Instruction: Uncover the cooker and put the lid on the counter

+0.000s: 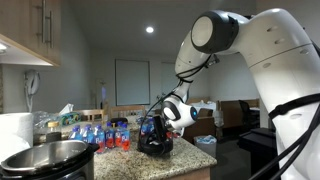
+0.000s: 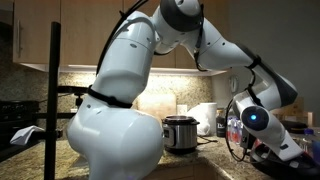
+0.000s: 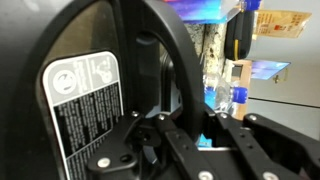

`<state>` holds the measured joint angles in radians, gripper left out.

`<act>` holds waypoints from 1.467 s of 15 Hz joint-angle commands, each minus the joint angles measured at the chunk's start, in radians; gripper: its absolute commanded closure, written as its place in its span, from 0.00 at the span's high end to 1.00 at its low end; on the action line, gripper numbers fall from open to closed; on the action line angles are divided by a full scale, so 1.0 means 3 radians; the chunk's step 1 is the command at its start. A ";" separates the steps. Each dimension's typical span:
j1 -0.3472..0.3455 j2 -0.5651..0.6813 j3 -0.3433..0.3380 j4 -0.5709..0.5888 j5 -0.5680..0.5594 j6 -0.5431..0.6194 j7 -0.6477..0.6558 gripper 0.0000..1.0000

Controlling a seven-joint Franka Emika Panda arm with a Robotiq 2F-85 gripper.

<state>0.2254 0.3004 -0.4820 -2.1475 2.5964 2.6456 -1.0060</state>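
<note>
The cooker [image 1: 45, 158] stands uncovered at the near left, its shiny inner pot showing; it also appears further back in an exterior view [image 2: 180, 133]. My gripper [image 1: 158, 128] is away from it, over the counter [image 1: 195, 155], shut on the black lid [image 1: 152, 142]. The lid hangs tilted, low at the counter; I cannot tell whether it touches. In the wrist view the lid [image 3: 85, 100] fills the left side, showing a white label, and a black curved part of it runs between the fingers of my gripper [image 3: 190, 125].
Several blue-capped bottles [image 1: 105, 135] stand just behind the lid. A white paper towel roll [image 1: 15, 125] sits beside the cooker under wall cabinets [image 1: 30, 30]. A black pole [image 2: 52, 100] and my bulky white arm [image 2: 120, 110] block much of an exterior view.
</note>
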 commanded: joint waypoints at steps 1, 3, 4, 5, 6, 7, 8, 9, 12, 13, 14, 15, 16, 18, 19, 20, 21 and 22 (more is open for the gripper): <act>0.0072 0.0050 -0.0186 -0.0067 0.0054 -0.0278 0.0064 0.07; 0.0097 0.0077 -0.0259 -0.0112 0.0042 -0.0341 0.0055 0.06; 0.0100 0.0070 -0.0284 -0.0133 0.0041 -0.0352 0.0041 0.06; 0.0106 0.0039 -0.0306 -0.0165 0.0040 -0.0360 0.0009 0.06; 0.0120 -0.0020 -0.0326 -0.0207 0.0038 -0.0359 -0.0027 0.05; 0.0128 -0.0074 -0.0322 -0.0247 0.0035 -0.0363 -0.0073 0.05; 0.0139 -0.0116 -0.0316 -0.0280 0.0032 -0.0362 -0.0101 0.05; 0.0148 -0.0148 -0.0278 -0.0315 0.0030 -0.0357 -0.0146 0.05; -0.0244 -0.0272 0.0210 -0.0336 -0.0210 -0.0241 -0.0149 0.16; -0.0314 -0.0310 0.0302 -0.0363 -0.0349 -0.0236 -0.0064 0.33; -0.0386 -0.0339 0.0390 -0.0381 -0.0531 -0.0224 0.0039 0.37; -0.0452 -0.0373 0.0460 -0.0391 -0.0748 -0.0162 0.0157 0.43; -0.0507 -0.0394 0.0514 -0.0381 -0.0943 -0.0083 0.0247 0.50; -0.0601 -0.0424 0.0573 -0.0328 -0.1304 0.0091 0.0327 0.63; -0.0643 -0.0432 0.0592 -0.0298 -0.1466 0.0177 0.0382 0.69; -0.0688 -0.0448 0.0617 -0.0289 -0.1632 0.0241 0.0464 0.77; -0.0729 -0.0472 0.0647 -0.0305 -0.1796 0.0280 0.0566 0.82; -0.0762 -0.0468 0.0671 -0.0301 -0.1945 0.0311 0.0655 0.88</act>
<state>0.0425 0.2212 -0.3192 -2.2258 2.1265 2.7008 -0.8886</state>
